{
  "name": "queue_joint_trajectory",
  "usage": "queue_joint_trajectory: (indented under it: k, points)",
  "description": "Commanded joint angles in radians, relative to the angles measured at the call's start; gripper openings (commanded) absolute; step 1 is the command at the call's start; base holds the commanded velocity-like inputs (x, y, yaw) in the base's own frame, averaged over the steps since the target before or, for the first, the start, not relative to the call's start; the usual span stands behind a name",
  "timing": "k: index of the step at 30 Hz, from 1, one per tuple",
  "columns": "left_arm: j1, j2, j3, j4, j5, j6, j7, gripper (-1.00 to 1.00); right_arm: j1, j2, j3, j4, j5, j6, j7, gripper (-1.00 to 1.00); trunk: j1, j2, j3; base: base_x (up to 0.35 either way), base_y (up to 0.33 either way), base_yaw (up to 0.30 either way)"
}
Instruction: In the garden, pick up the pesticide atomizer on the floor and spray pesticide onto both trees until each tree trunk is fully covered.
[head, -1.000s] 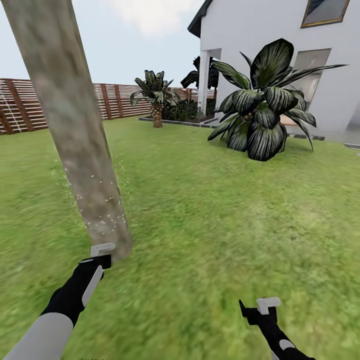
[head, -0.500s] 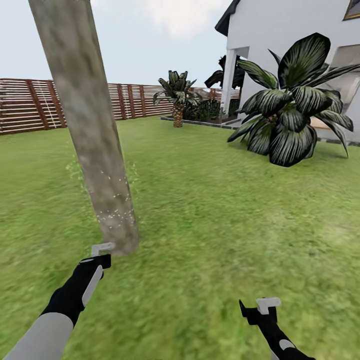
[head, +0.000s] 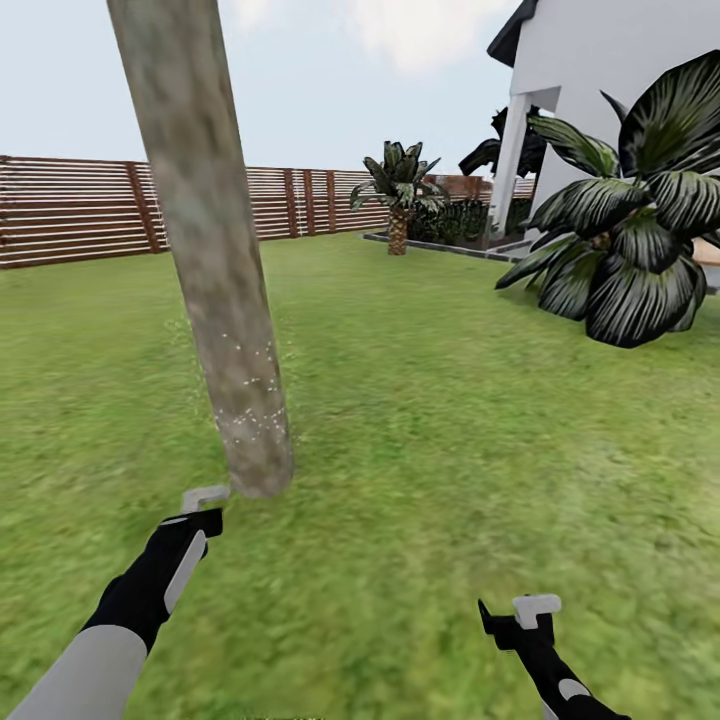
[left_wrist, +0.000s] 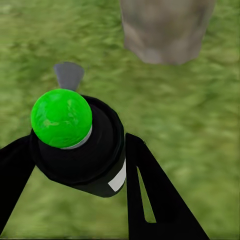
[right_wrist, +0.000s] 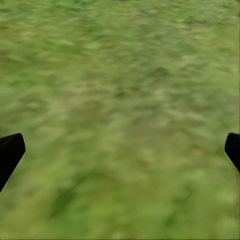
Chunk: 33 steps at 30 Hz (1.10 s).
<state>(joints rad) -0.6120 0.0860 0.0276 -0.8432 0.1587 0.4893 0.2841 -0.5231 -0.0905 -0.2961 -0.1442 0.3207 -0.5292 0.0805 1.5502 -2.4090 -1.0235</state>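
Clamped between the two black fingers (left_wrist: 150, 200) of the left gripper (left_wrist: 75, 165) was the pesticide atomizer (left_wrist: 85, 155), a small black bottle with a white label patch on its side and a round green cap (left_wrist: 61, 118) on top, a grey nozzle (left_wrist: 68, 75) jutting from it toward the tree trunk (left_wrist: 165, 30). What the bottle held could not be seen through its dark wall. From the head view, the left gripper (head: 200, 505) hung low over the grass (head: 450, 450), just short of the trunk's base, at the end of a black forearm with a white upper sleeve that reached forward and slightly inward. The tree trunk (head: 215, 270) rose tilted, mottled grey and tan, with fine white specks of pesticide (head: 245, 400) dotting its lower part and the air just beside it. The right gripper (head: 520, 615) sat lower and well apart, pointing down at bare grass; in the right wrist view its black fingertips (right_wrist: 10, 152) stood wide apart with only lawn (right_wrist: 120, 115) between them. Beyond lay a brown slatted fence (head: 70, 210), a small palm (head: 398, 190), a large dark-leaved plant (head: 640, 240) and a white house (head: 600, 70).
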Motion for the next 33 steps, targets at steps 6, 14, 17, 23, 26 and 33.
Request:
queue_joint_trajectory:
  k: [6, 14, 17, 23, 26, 33]
  points:
    - [0.000, 0.000, 0.000, 0.000, -0.001, 0.000, 0.000, -1.00, 0.000, 0.000, 0.000, 0.000, 0.000, 0.000, 0.000, 1.00, 0.000, 0.000, 0.000, 0.000, -0.279, 0.277]
    - [0.000, 0.001, 0.001, 0.000, -0.001, 0.000, -0.001, -1.00, 0.000, 0.000, 0.000, 0.000, 0.000, 0.000, 0.000, 1.00, 0.000, 0.000, 0.000, 0.000, -0.264, 0.229]
    - [0.000, 0.001, 0.003, 0.000, 0.001, 0.000, -0.002, -1.00, 0.000, 0.000, 0.000, 0.000, 0.000, 0.000, 0.001, 1.00, 0.000, 0.000, 0.000, 0.000, -0.042, 0.019]
    - [-0.022, -0.022, -0.007, -0.013, 0.001, 0.013, -0.003, -1.00, 0.000, 0.000, 0.000, -0.001, 0.000, 0.000, -0.001, 1.00, 0.000, 0.000, 0.000, 0.000, -0.003, 0.001]
    - [-0.072, -0.078, -0.028, -0.031, -0.002, 0.023, 0.021, -1.00, 0.000, -0.001, -0.001, -0.001, 0.000, 0.000, -0.001, 1.00, 0.000, 0.000, 0.000, 0.000, 0.000, 0.000]
    - [-0.195, -0.119, -0.098, -0.036, -0.003, 0.117, 0.074, -1.00, 0.000, -0.003, -0.001, -0.001, 0.000, 0.000, -0.001, 1.00, 0.000, 0.000, 0.000, 0.000, 0.000, 0.000]
